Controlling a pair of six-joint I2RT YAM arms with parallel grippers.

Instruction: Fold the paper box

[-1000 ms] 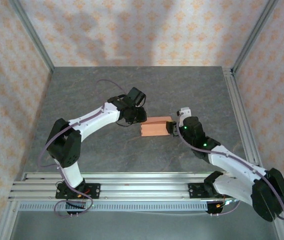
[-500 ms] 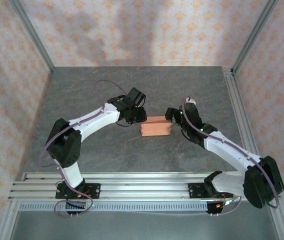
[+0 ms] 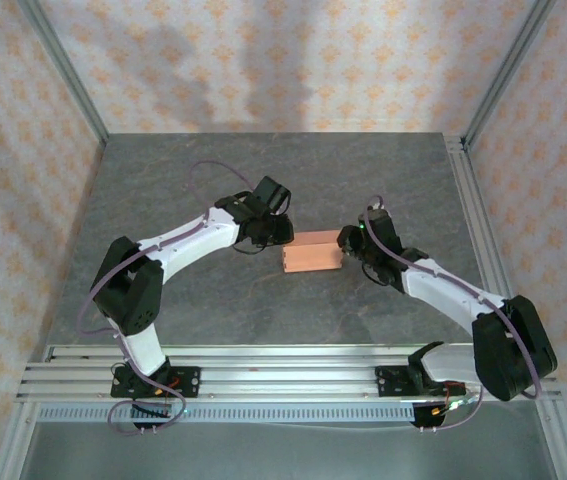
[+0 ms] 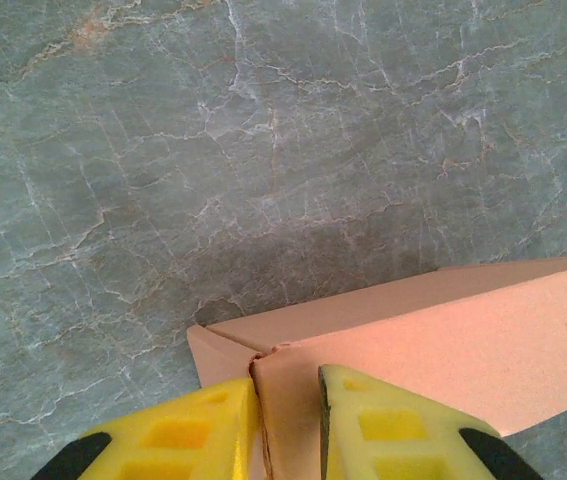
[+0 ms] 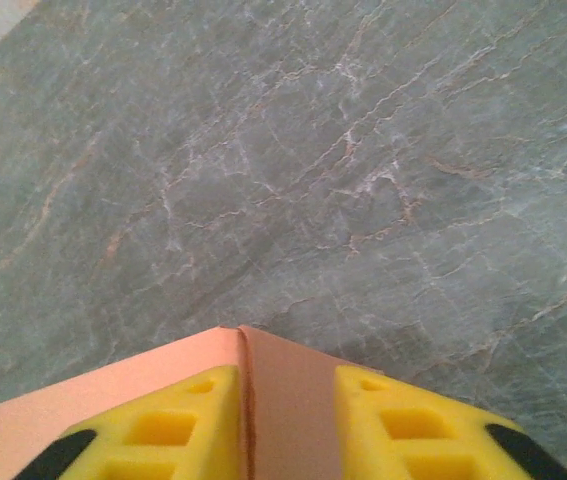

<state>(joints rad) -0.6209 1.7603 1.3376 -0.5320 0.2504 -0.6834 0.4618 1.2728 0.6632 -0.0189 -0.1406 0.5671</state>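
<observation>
The paper box [image 3: 311,253] is a small salmon-orange closed box lying mid-table. My left gripper [image 3: 281,240] is at its left end. In the left wrist view its yellow fingers [image 4: 178,440] are shut on the end wall of the paper box [image 4: 463,340], close to a corner seam. My right gripper [image 3: 346,245] is at the right end. In the right wrist view the right gripper [image 5: 288,425] has the box's end panel [image 5: 288,380] between its pads, one pad against the corner fold.
Grey marbled tabletop [image 3: 263,180] lies all around the box. Aluminium rails [image 3: 263,365] carrying the arm bases run along the near edge. A metal rail [image 3: 478,240] lines the right side, and patterned walls close in the back and sides.
The right arm swung its wrist from the near side of the box's right end round to the end itself, and its jaws closed onto the end panel. Left arm and box stayed put.
</observation>
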